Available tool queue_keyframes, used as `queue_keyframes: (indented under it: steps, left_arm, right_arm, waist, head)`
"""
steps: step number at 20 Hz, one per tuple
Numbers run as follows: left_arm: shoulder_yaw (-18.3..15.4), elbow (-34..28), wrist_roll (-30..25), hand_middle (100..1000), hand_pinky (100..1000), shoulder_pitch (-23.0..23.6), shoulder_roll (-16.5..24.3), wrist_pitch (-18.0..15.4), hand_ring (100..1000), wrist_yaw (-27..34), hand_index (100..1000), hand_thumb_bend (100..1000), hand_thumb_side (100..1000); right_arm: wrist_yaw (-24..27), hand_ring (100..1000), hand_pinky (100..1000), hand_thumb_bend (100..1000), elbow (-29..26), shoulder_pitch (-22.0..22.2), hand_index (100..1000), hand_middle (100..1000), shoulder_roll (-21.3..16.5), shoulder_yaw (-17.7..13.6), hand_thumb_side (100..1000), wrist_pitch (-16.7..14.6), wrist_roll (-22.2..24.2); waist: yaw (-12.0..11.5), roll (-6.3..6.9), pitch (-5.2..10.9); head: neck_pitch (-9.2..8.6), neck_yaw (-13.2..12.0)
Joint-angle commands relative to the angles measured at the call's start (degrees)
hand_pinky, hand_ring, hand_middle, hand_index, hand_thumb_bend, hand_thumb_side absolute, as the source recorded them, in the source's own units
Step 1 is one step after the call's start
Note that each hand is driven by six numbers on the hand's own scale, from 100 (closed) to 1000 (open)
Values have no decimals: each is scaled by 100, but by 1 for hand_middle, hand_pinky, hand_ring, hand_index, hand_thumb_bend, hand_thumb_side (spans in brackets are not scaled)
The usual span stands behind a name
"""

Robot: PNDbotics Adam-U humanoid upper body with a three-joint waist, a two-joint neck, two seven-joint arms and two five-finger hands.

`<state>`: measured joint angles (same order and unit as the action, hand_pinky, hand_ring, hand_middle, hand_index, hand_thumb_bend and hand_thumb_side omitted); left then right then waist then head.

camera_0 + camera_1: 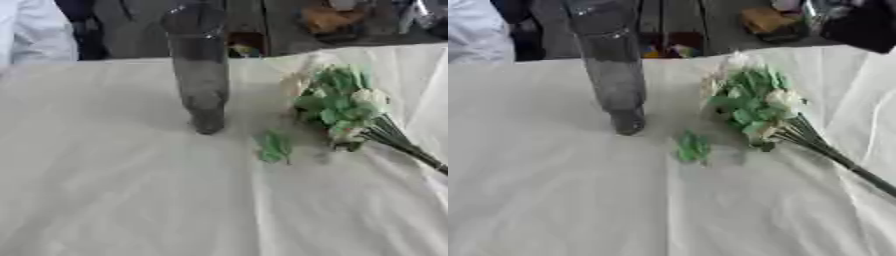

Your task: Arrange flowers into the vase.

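- One vase [199, 65] is standing upright near the table's [114, 190] far edge, tall, clear and narrow; it is probably glass, so likely fragile, slippery and easy to tip.
- One bunch of flowers [341, 102] is lying on the table to the vase's right, apart from it, with pale blooms and green leaves toward the vase and dark stems [842, 162] trailing off to the right edge.
- A small green sprig [275, 146] is lying loose between vase and bunch, touching neither.
- The flower heads are looking soft and crushable; the stems seem thin, light and springy, so taking hold along the bundled stems below the leaves looks the better choice.
- Only part of a black robot hand is showing, at the right eye view's top right corner, so I cannot tell any pose or whether the fingers are wide, narrow or holding anything.
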<state>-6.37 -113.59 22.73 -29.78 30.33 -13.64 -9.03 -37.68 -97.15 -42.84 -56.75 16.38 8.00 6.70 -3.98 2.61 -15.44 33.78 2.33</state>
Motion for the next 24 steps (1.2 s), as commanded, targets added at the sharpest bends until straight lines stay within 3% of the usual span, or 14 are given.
queue_keyframes:
  steps: [1,12,16,18,19,20,21,24]
  left_arm:
    - [1,-100,-41,955,848,-97,153,-5,983,26,952,280,1000]
    - [22,-100,-56,954,848,-104,143,-9,982,35,949,275,1000]
    - [38,-100,-64,953,848,-110,123,-14,982,47,948,257,1000]
    - [39,-100,-65,952,848,-109,117,-12,982,52,948,253,1000]
    - [40,-100,-66,952,848,-109,118,-11,982,54,948,252,1000]
    - [42,-100,-68,952,848,-110,120,-12,982,56,948,252,1000]
    - [44,-100,-69,951,848,-112,120,-13,982,58,948,251,1000]
    - [52,-100,-74,951,848,-117,117,-13,982,66,948,248,1000]
  right_arm:
    - [-265,942,872,100,218,-130,949,903,-56,72,1000,-80,307]
    - [-261,949,879,100,259,-212,948,910,35,-22,1000,-107,1300]
    - [-262,924,861,101,241,-95,955,887,45,-157,1000,61,1651]
    - [-249,925,855,189,172,23,972,899,13,-240,1000,198,1826]
    - [-230,937,858,302,146,95,984,906,-5,-257,982,268,1908]
    - [-180,937,858,321,126,166,985,905,-20,-265,966,346,1991]
    - [-120,923,847,399,105,224,994,891,-34,-273,878,423,2072]
    - [56,952,873,450,11,353,1000,911,-74,-314,798,647,2323]
  waist:
    - [-4,2,131]
    - [5,21,160]
    - [43,15,158]
    - [51,17,152]
    - [55,18,148]
    - [58,19,146]
    - [60,20,145]
    - [72,19,144]
  head:
    - [-83,36]
    - [-143,103]
    - [-200,248]
    - [-221,261]
    - [-228,266]
    - [-230,271]
    - [-230,274]
    - [-245,286]
